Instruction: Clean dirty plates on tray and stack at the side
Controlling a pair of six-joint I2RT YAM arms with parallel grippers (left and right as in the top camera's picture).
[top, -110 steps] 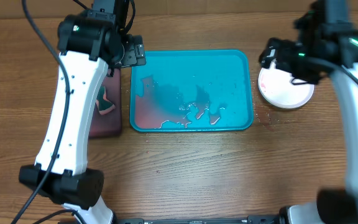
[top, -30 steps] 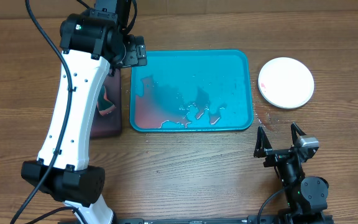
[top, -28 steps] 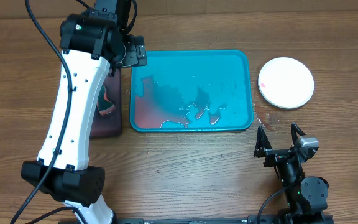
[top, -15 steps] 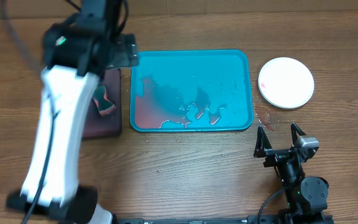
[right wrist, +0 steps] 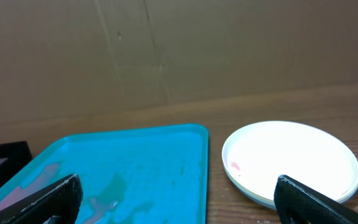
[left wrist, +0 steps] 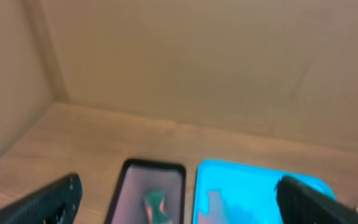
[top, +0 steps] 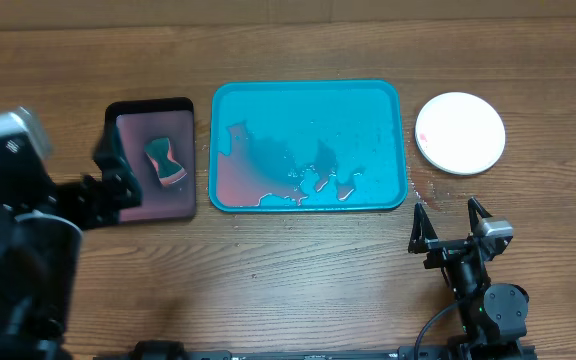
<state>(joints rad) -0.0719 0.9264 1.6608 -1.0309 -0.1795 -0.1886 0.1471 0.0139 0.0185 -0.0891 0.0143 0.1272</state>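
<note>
Plate (top: 460, 133), white, round and of smooth plastic, lies at the upper right of the overhead frame on the wood-grain table (top: 298, 270). It is just right of the teal tray (top: 368, 105) and has a small red fleck near its left rim. The right pincer (top: 448, 214) sits at lower right, straight below the Plate and apart from it, jaws spread wide. The tray is rectangular with rounded corners and a raised rim, and holds a glossy pinkish puddle. The left pincer (left wrist: 178, 186) has its fingers far apart in its wrist view; beyond them lies the black tray (top: 128, 112) holding a green-and-red sponge (top: 165, 160).
</note>
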